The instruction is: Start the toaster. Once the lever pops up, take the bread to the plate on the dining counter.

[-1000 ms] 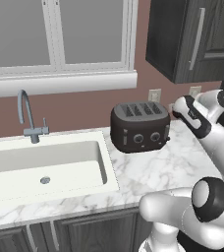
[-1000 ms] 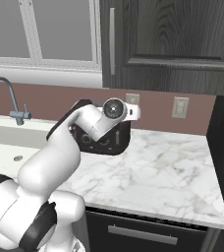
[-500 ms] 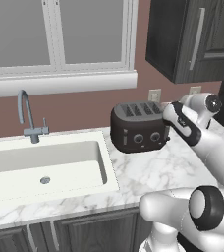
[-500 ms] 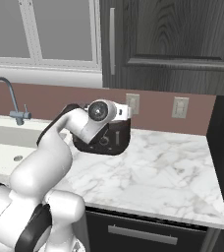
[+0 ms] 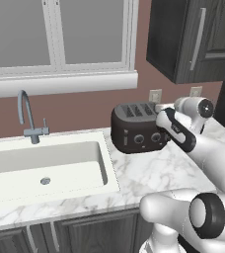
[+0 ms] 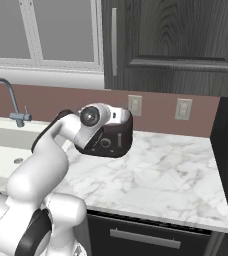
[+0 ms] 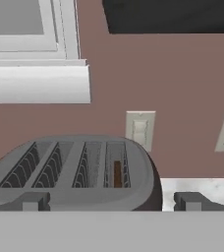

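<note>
Marble worktop [image 5: 149, 173] beside the sink [image 5: 45, 165] carries the toaster [image 5: 136, 128], placed against the brown wall. The bread [image 7: 117, 173] is seen inside its rightmost slot. The gripper [image 7: 109, 202] is held spread wide, close above the toaster's near edge. If the small lever is missed, the toaster could be pushed aside instead.

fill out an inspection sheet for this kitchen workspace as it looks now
surface: white marble worktop, grey veins
job's things: dark toaster at the back wall; brown bread edge-up in its right-end slot
clutter: nothing seen
tool: tool open, level with the toaster's top, holding nothing
cables: nothing seen
surroundings: sink with grey faucet left of the toaster, window above, two wall outlets, dark cabinets
</note>
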Available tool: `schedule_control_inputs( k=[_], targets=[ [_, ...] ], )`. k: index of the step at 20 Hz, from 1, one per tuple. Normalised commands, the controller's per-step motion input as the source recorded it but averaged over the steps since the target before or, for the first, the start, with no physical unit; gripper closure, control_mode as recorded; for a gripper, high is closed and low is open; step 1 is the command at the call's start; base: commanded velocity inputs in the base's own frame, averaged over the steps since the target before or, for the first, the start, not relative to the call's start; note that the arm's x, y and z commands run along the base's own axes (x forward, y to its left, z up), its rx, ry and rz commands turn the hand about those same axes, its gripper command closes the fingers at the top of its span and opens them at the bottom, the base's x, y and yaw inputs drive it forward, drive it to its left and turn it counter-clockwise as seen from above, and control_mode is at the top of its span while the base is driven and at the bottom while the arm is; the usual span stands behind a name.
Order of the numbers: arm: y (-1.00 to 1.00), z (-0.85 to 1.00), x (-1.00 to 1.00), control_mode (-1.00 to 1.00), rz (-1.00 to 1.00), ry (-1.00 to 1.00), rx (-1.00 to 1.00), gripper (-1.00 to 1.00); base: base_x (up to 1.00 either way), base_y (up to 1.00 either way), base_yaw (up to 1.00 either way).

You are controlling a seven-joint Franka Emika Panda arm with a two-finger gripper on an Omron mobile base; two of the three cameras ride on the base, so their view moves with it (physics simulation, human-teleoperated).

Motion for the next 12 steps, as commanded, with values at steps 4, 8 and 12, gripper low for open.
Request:
schedule_control_inputs(
  k=[4,8,12],
  targets=[
    [0.06,0.00,0.00,-1.00,0.00,-0.03,0.00,-1.00,0.00,0.00,0.00],
    [0.03,0.00,0.00,-1.00,0.00,-0.01,0.00,-1.00,0.00,0.00,0.00],
    [0.03,-0.01,0.00,-1.00,0.00,0.00,0.00,-1.00,0.00,0.00,0.00]
  ],
)
